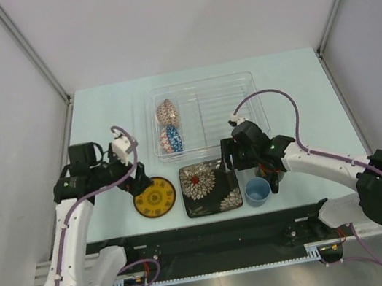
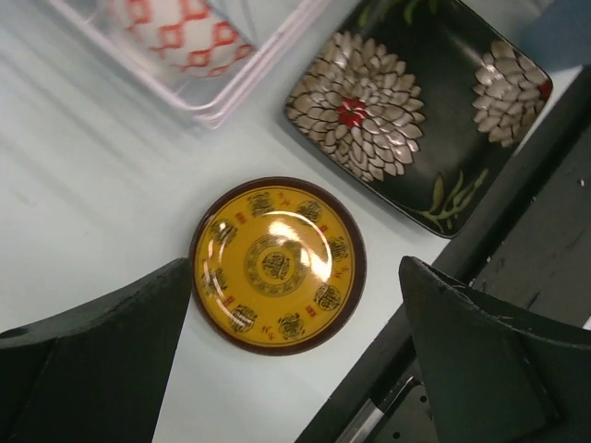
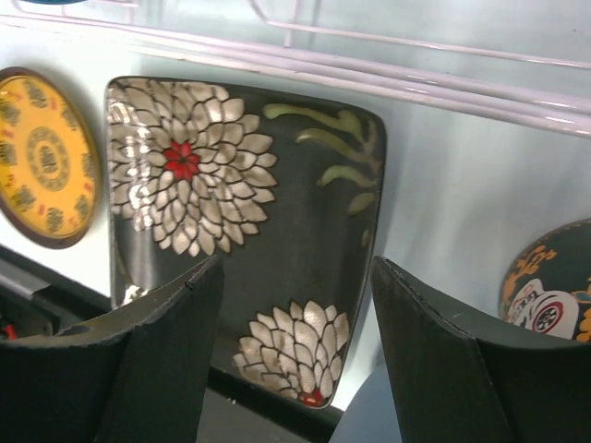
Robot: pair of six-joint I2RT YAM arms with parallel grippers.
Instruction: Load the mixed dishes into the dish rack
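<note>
Yellow and dark-rimmed, the saucer (image 1: 155, 197) lies flat on the table (image 1: 294, 95) directly beneath the left hand (image 2: 294, 268), whose fingers stand as wide as they go and hold nothing. Just to that hand's right, the black square plate (image 3: 231, 212) with its white flowers also lies flat, under the right hand (image 3: 297, 263). That hand's fingers are parted over the plate's far right corner and grip nothing. A small light-blue cup (image 1: 257, 191) stands upright a little nearer than the right hand and to its right, beside the plate's near corner.

Beyond both hands sits the clear dish rack (image 1: 199, 84), its near rim close to the plate's far edge. A beige patterned bowl (image 1: 166, 112) and a blue mosaic bowl (image 1: 172, 139) already stand on edge at the end nearer the left hand.

The plate looks the heaviest piece left on the table: stiff glazed ceramic, likely slick and quick to chip if dropped. Lying flat, it probably offers only its raised rim. A grip would best pinch one edge, one finger above and one worked beneath, before tipping it upright between the wires.
</note>
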